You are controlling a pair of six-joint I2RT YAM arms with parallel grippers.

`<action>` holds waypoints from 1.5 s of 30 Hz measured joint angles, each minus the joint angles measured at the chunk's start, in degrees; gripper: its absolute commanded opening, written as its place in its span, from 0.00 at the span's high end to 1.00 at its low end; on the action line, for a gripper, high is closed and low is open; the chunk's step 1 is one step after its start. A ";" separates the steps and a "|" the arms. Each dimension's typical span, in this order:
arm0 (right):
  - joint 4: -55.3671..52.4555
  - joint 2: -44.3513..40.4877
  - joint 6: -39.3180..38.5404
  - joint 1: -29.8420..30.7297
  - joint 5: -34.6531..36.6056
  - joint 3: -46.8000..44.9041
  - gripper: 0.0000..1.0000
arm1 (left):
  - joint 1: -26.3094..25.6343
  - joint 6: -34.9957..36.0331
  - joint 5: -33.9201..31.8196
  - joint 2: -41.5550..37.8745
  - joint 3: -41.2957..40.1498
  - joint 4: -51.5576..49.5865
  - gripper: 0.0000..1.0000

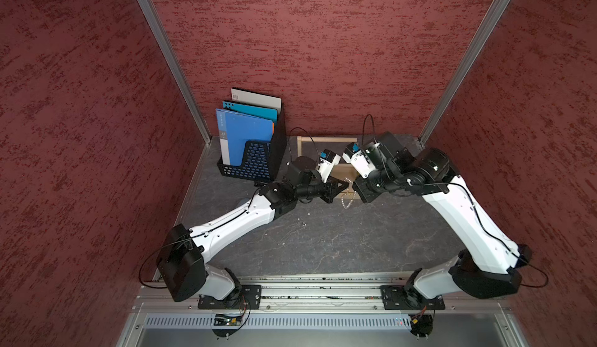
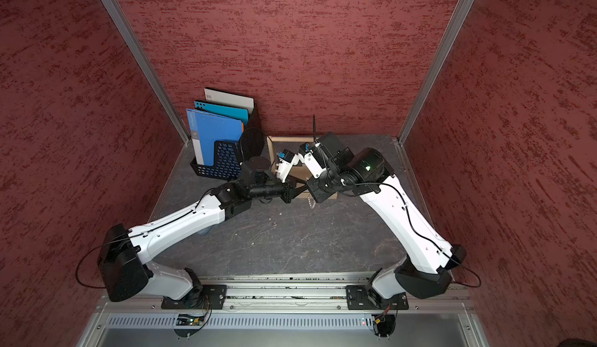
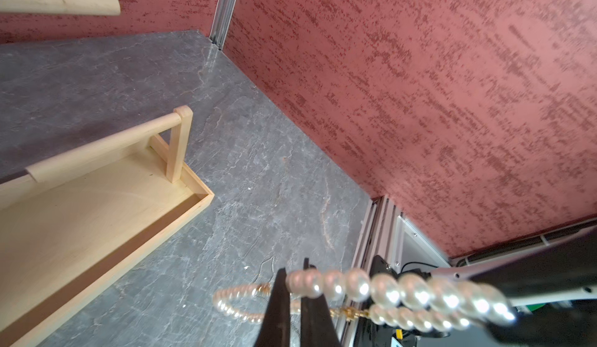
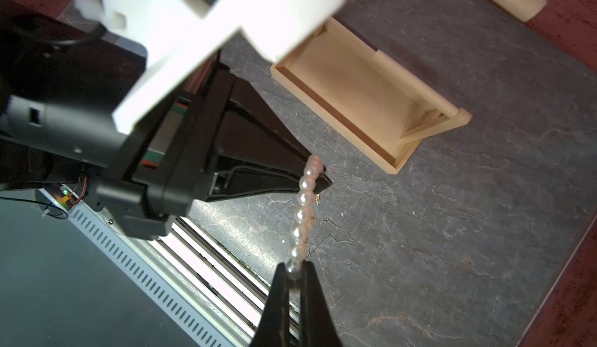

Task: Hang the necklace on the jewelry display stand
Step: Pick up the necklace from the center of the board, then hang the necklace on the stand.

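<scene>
While left tool (image 3: 293, 274) and right tool (image 4: 294, 266) each clamp the pearl necklace (image 3: 358, 285), grey tabletop (image 3: 258, 167) sits between red walls (image 3: 420, 87).

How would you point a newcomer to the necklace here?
Find the pale wooden jewelry display stand near the back wall. In front of it, the left gripper and right gripper each pinch the necklace, stretched between them. It is fat white pearls; the thin chain nearby lies flat on the table.

Left arm (image 1: 232, 222) and right arm (image 1: 458, 213) hide most of the jewelry display stand (image 1: 323, 139) in both top views.
</scene>
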 measured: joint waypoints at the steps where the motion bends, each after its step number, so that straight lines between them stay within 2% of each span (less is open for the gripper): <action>1: 0.24 -0.02 0.20 0.00 0.79 -0.20 1.00 | 0.00 -0.20 0.09 -0.28 0.00 -0.20 1.00; 10: 4.70 -2.01 0.66 0.00 7.17 -2.23 1.00 | 0.00 -0.72 -0.81 -8.33 -1.29 -3.91 1.00; 14: 8.41 -2.10 0.35 0.00 9.70 -2.45 1.00 | -0.39 -1.16 -3.45 -12.33 -0.96 -8.31 1.00; 19: 14.71 -1.73 -0.55 -0.42 11.19 -3.76 1.00 | -1.25 -1.88 -6.34 -11.21 6.10 -16.90 1.00; 22: 18.36 -0.48 -0.72 -1.95 10.43 -3.82 1.00 | -1.29 -2.86 -8.09 -9.31 11.63 -21.00 1.00; 28: 25.00 3.72 0.68 -6.91 3.85 -3.41 1.00 | 1.64 -4.35 -9.27 -3.06 21.53 -27.82 1.00; 34: 31.28 7.06 4.24 -12.96 -2.01 -2.97 1.00 | 5.86 -4.87 -6.97 5.79 32.09 -33.22 1.00; 38: 33.70 8.63 6.25 -16.90 -5.27 -1.97 1.00 | 6.03 -4.22 -5.18 12.48 39.65 -35.28 1.00; 45: 35.89 11.13 8.02 -22.21 -6.47 -0.35 1.00 | 6.05 -3.34 -2.03 24.98 55.80 -38.82 1.00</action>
